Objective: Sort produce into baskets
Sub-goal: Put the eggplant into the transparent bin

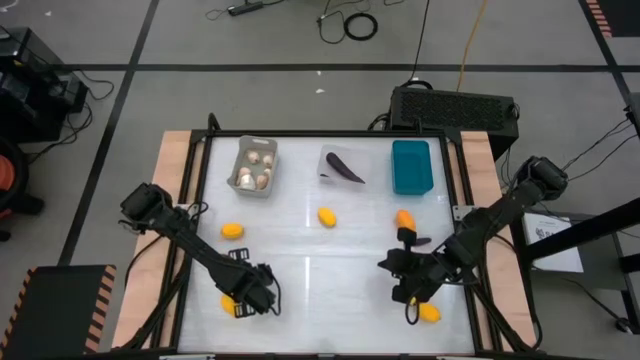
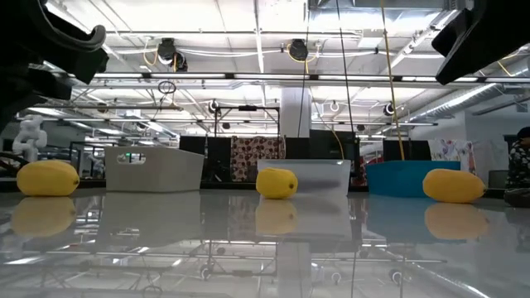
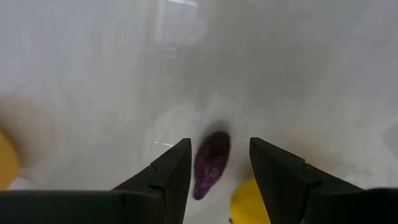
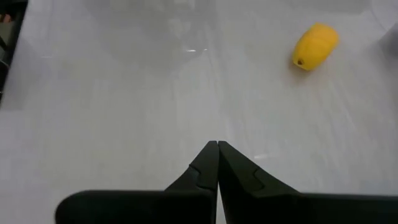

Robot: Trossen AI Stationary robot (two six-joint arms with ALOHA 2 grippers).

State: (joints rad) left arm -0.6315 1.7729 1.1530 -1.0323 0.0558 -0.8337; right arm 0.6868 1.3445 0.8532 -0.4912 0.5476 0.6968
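While the left gripper [image 3: 214, 171] hangs low over the glossy white table [image 1: 330, 260] with its fingers partly open, a slim dark purple eggplant-like piece [image 3: 211, 163] lies right between the two tips, and a rounded yellow fruit [image 3: 250, 200] sits just beside one finger, touching or nearly touching the purple piece. To do the grasp well, I judge the fingers should drop straight down until the tips bracket the purple piece's thick middle, then close slowly so the neighbouring yellow fruit is nudged aside, not pinched in with it. Well ahead of this gripper, across the table, stand the three bins: a light grey rectangular plastic basket [image 1: 255, 165] holding whitish mushroom-like bulbs, a clear translucent basket [image 1: 325, 172] already holding another purple piece, likely the right target, and a teal-blue basket [image 1: 411, 166]. The right gripper [image 4: 217, 162] waits above bare table with its fingers pressed together and empty, one yellow fruit [image 4: 315, 45] well ahead of it.
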